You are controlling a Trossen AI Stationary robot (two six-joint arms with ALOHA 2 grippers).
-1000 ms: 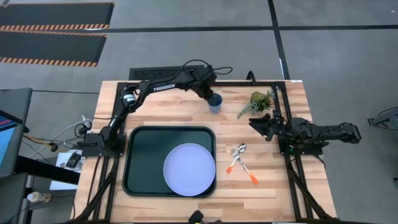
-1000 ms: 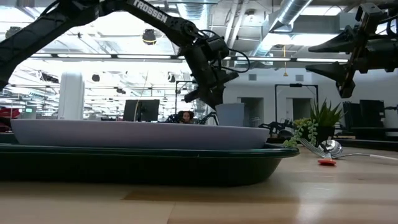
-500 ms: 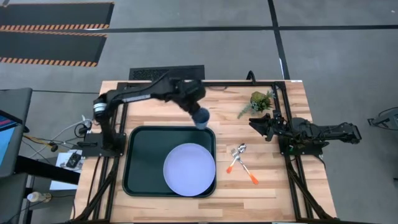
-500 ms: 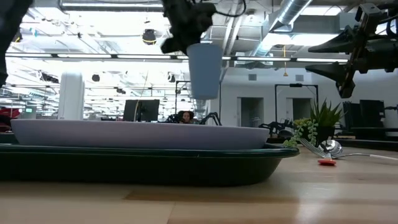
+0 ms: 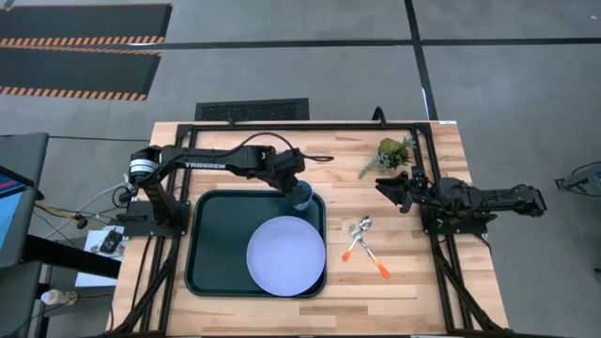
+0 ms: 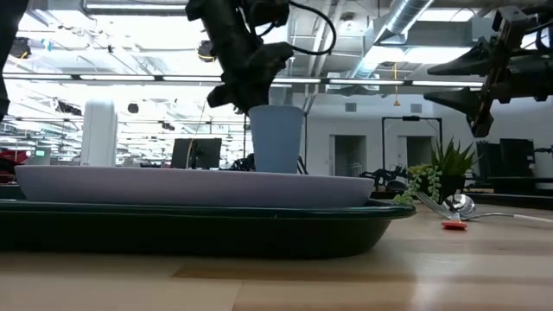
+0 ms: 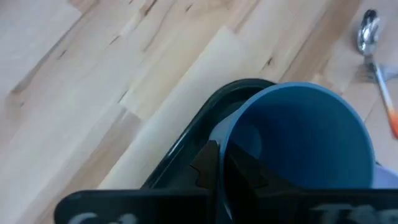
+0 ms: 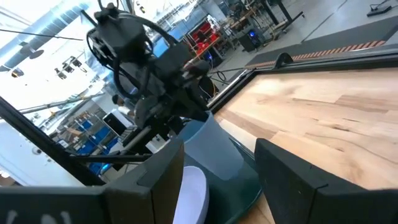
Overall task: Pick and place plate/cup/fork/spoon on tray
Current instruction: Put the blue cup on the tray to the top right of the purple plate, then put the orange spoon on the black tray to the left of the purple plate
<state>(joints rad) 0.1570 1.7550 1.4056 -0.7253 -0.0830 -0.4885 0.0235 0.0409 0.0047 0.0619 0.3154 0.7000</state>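
My left gripper (image 5: 294, 191) is shut on the small blue cup (image 5: 302, 196) over the far right corner of the dark tray (image 5: 211, 239). In the low view the cup (image 6: 276, 138) stands upright, its base hidden behind the plate's rim. The pale lavender plate (image 5: 286, 255) lies flat in the tray's near right part. The spoon (image 5: 357, 238) and the fork (image 5: 374, 261), both orange-handled, lie crossed on the table right of the tray. My right gripper (image 5: 383, 187) is open and empty, raised over the table's right side. My left gripper holds the cup by its rim (image 7: 221, 146), on the side toward the table's left, one finger (image 7: 249, 177) inside and one (image 7: 206, 167) outside the wall. The fingers come slanting down from above. The cup stays upright; whether its base touches the tray I cannot tell.
A small green plant (image 5: 394, 153) stands at the table's far right. The tray's left half is bare. Bare wood lies along the far edge and at the near right corner. My right arm (image 5: 479, 200) reaches in from the right edge.
My left gripper has carried the cup from the table's far side toward the near and left, first lifting it high, then lowering it over the tray's far right corner. The cup has stayed upright. My right arm has kept still.
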